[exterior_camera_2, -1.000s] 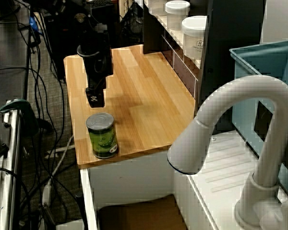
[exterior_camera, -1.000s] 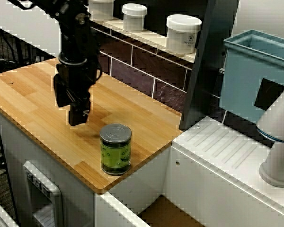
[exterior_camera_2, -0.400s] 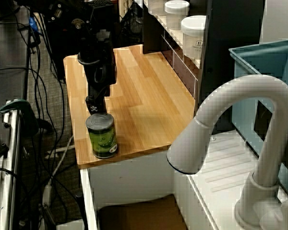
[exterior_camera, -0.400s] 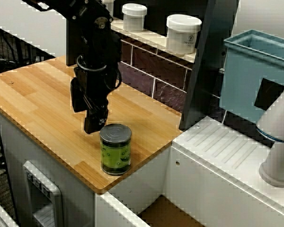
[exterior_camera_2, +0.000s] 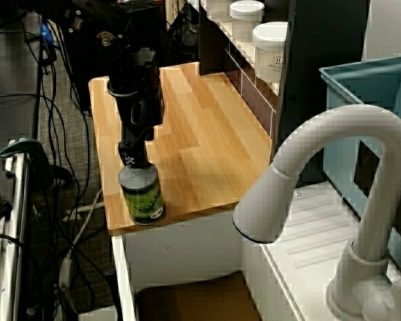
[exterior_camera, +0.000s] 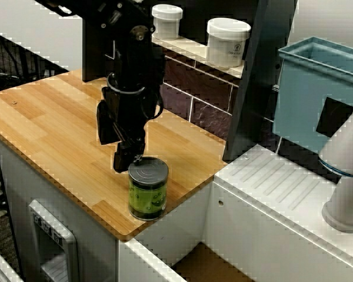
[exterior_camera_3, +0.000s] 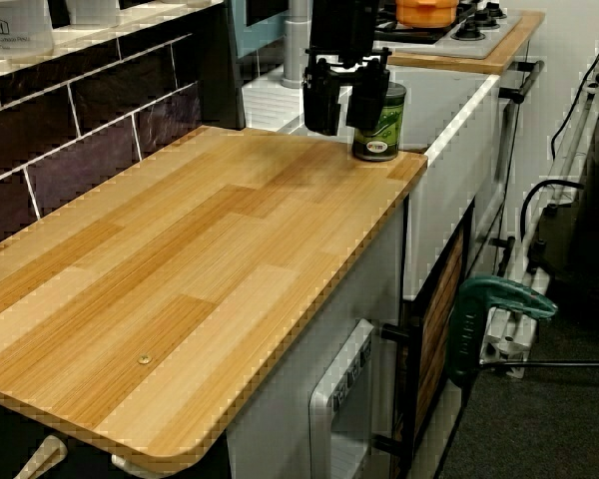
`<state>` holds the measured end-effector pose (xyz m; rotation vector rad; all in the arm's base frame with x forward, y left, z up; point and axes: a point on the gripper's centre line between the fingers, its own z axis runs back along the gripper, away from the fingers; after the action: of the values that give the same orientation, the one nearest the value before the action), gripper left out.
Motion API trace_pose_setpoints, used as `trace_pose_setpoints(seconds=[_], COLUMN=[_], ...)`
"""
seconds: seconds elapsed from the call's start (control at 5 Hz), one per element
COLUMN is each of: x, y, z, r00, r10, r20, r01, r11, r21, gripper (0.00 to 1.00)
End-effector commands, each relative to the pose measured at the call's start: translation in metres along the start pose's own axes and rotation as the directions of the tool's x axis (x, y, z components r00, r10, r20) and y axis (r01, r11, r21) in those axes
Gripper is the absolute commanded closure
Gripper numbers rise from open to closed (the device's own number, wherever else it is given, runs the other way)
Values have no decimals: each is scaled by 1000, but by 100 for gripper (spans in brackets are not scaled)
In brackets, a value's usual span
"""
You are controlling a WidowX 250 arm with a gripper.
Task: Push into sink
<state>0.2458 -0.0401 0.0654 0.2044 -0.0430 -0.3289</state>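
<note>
A green-labelled can (exterior_camera: pixel 147 189) with a silver lid stands upright on the wooden counter (exterior_camera: pixel 53 129), close to the corner nearest the sink (exterior_camera: pixel 207 265). The sink's brown bottom (exterior_camera_2: pixel 187 302) lies below that counter edge. My black gripper (exterior_camera: pixel 127 158) is down at the can's upper rim, on the side away from the sink, and touches it or nearly does. In the side view the gripper (exterior_camera_3: pixel 343 112) has two fingers slightly apart with nothing between them, and the can (exterior_camera_3: pixel 381 122) sits just behind them. It is open.
A white faucet (exterior_camera_2: pixel 321 167) arches over the sink's far side. A tall light-blue bin (exterior_camera: pixel 317 94) stands behind the white drainboard (exterior_camera: pixel 282 182). White jars (exterior_camera: pixel 227 41) line the back ledge. A stove with an orange pot (exterior_camera_3: pixel 429 12) lies beyond the sink.
The gripper travelled across the counter toward the sink, reached the can and nudged it slightly toward the counter's corner.
</note>
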Motion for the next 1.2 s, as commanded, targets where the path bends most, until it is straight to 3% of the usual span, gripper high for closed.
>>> trace_pose_setpoints(seconds=[0.0,0.2,0.4,0.6,1.0], x=[31,41,55,59,57], y=[-31,-54,-79,-89,-84], z=[8,9,0,0,2], r00=[1000,1000,999,999,999], r10=[-22,-16,-16,-32,-32], r20=[4,7,-32,-18,-27], r01=[22,16,17,33,33], r11=[1000,999,999,998,999], r21=[10,31,38,61,38], gripper=[0,0,0,0,0])
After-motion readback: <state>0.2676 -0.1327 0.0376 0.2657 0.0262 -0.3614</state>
